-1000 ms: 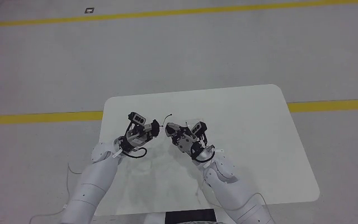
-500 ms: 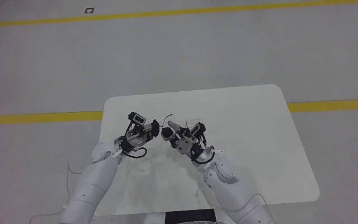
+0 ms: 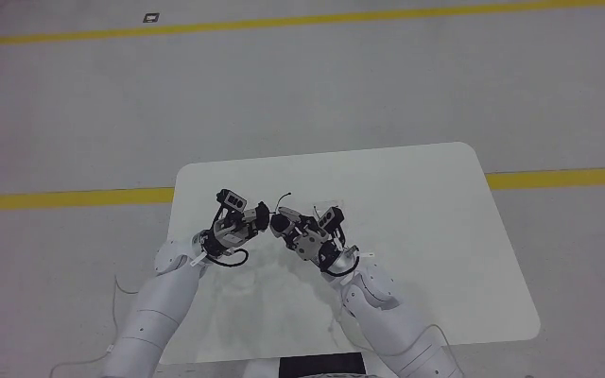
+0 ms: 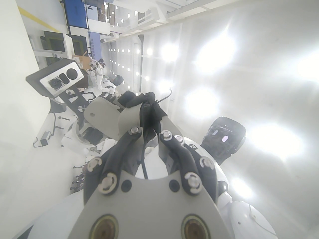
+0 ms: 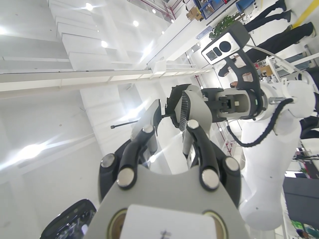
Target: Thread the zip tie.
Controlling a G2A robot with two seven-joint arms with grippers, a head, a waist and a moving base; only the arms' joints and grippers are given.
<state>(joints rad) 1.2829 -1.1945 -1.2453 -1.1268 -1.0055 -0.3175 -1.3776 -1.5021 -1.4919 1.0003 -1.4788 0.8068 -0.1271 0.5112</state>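
The left claw [image 4: 149,121] grips the zip tie [image 5: 124,124] above the surface [image 3: 425,189], apparently offering its end to the released right claw [image 5: 170,109], whose fingers are spread around it.

A white table [image 3: 454,236] with rounded corners sits in the lower middle of the top view, on a pale grey floor [image 3: 378,85]. One yellow line [image 3: 284,21] crosses the floor near the upper edge; a second yellow line [image 3: 85,197] runs at mid-height, interrupted by the table. A small dark marker [image 3: 151,17] lies at the upper left. The wrist views take in bright ceiling lights [image 4: 214,48] and blue shelving [image 5: 211,3].
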